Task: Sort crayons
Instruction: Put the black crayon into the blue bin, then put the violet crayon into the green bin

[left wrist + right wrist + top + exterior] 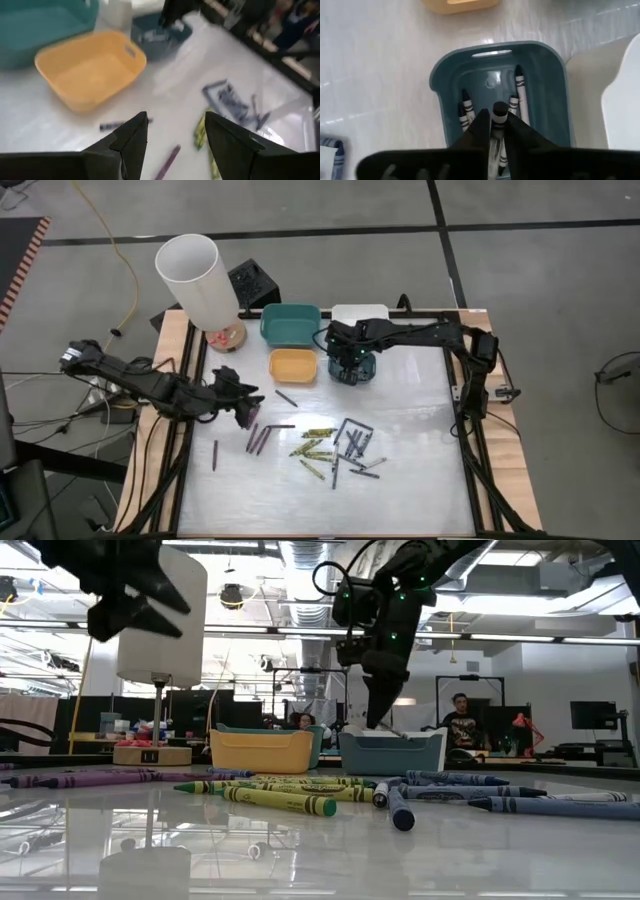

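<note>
Crayons [330,448] in yellow-green, blue and grey lie loose in a heap at mid-table, with purple ones [258,438] to their left. My right gripper [498,120] hangs over the small blue-grey bin [352,370], shut on a black crayon [499,111]. Several like crayons [519,90] lie on that bin's floor. My left gripper [175,135] hovers open above the table's left part, beside the purple crayons, with nothing between its fingers. My right gripper pinches the black crayon between its two fingertips [481,124]. The fingers point steeply down from above. The crayon lies nearly level between them, at the bin's opening.
A yellow bin [293,365] stands left of the blue-grey one, with a teal bin [290,323] and a white bin [360,312] behind them. A tall white cylinder [197,278] on a wooden base stands at the far left corner.
</note>
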You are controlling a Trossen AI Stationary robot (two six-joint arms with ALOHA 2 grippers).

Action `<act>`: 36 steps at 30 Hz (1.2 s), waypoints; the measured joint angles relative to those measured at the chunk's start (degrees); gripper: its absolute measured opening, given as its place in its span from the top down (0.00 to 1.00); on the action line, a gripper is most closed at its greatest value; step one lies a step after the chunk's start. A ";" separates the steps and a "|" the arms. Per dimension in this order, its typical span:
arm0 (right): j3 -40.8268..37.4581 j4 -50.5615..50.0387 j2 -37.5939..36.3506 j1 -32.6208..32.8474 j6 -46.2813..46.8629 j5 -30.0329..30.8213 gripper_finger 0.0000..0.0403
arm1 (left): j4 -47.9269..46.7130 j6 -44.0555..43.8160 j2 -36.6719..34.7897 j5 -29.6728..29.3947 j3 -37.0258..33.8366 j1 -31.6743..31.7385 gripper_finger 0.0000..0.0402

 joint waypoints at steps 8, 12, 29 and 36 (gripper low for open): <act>0.00 -0.21 0.00 -0.04 0.13 0.00 0.73 | -8.69 -15.31 8.41 7.79 0.94 0.00 0.54; 0.00 -0.35 -0.22 0.16 0.47 0.00 0.70 | -18.95 -25.49 12.69 10.30 2.63 0.02 0.54; -0.02 -0.11 -5.11 0.16 1.65 0.05 0.70 | -46.74 -36.36 35.33 17.26 16.10 0.20 0.84; -0.02 -0.25 -6.59 0.39 2.57 0.06 0.70 | -57.49 -36.45 46.41 23.79 17.64 0.33 0.99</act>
